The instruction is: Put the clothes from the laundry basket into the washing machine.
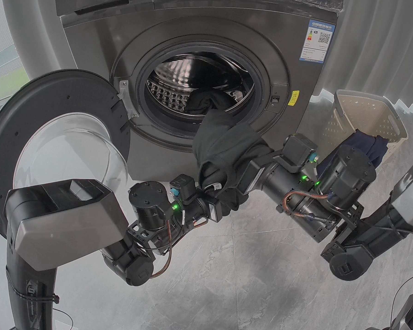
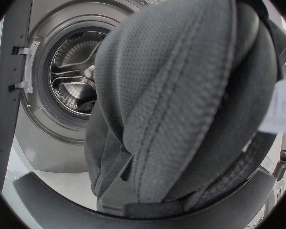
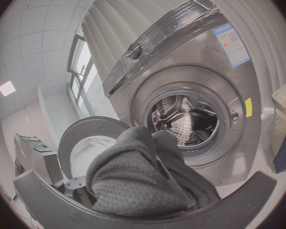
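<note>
A dark grey garment [image 1: 225, 147] hangs from both grippers in front of the washing machine's drum [image 1: 179, 92]. My left gripper [image 1: 215, 200] sits under its lower folds, below the opening. My right gripper [image 1: 245, 173] is buried in the cloth just to the right and a little higher. In the left wrist view the garment [image 2: 181, 96] is draped right in front of the camera, and in the right wrist view the garment [image 3: 139, 178] is bunched over the gripper. Another dark item [image 1: 209, 99] lies inside the drum. The laundry basket [image 1: 371, 111] at the right holds blue clothing [image 1: 371, 145].
The washing machine's round door [image 1: 55, 129] stands swung open to the left, close to my left arm. Grey tiled floor [image 1: 234, 276] lies in front of the machine. A curtain [image 1: 381, 33] hangs behind the basket.
</note>
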{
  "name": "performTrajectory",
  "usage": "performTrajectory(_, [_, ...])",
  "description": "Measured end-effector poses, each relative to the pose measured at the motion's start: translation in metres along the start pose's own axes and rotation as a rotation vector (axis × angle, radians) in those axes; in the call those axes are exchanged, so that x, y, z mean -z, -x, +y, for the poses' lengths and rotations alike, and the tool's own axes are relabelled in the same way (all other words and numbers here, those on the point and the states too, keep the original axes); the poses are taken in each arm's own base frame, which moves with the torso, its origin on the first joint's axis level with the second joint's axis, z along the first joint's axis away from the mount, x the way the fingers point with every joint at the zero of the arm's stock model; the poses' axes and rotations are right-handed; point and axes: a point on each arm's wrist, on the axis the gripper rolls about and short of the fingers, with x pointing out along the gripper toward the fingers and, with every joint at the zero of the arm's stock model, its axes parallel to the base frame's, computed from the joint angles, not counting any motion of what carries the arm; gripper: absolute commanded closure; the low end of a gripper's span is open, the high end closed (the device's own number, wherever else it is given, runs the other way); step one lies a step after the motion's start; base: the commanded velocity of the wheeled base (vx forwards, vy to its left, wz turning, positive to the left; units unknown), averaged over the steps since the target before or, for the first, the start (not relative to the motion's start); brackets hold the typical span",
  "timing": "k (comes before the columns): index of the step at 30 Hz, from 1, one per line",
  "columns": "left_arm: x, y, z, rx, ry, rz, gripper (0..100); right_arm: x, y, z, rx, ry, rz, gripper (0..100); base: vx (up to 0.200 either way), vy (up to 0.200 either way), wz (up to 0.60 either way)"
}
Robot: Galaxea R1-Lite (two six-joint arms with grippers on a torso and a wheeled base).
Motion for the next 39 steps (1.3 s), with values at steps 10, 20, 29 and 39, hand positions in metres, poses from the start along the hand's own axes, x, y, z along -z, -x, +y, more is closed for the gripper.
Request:
performTrajectory(10, [-0.040,0.013,0.010,-0.043,-0.010,-0.078,100,0.006,0.022,-0.043,0.118,0.026,0.064,100,0.000,0.000,0.00])
performTrajectory(20, [-0.071,0.039,0.006,-0.046,-0.013,-0.109,100,0.008,0.028,-0.032,0.062,0.027,0.082,0,0.000,0.000,0.00])
performTrajectory(29, [-0.076,0.080,0.004,-0.052,-0.010,-0.042,100,0.016,0.070,-0.020,-0.080,0.053,0.232,0,0.000,0.000,0.00])
performTrajectory(39, [-0.080,0.110,0.010,-0.083,-0.013,-0.005,100,0.011,0.095,-0.036,-0.050,0.075,0.277,0,0.000,0.000,0.00])
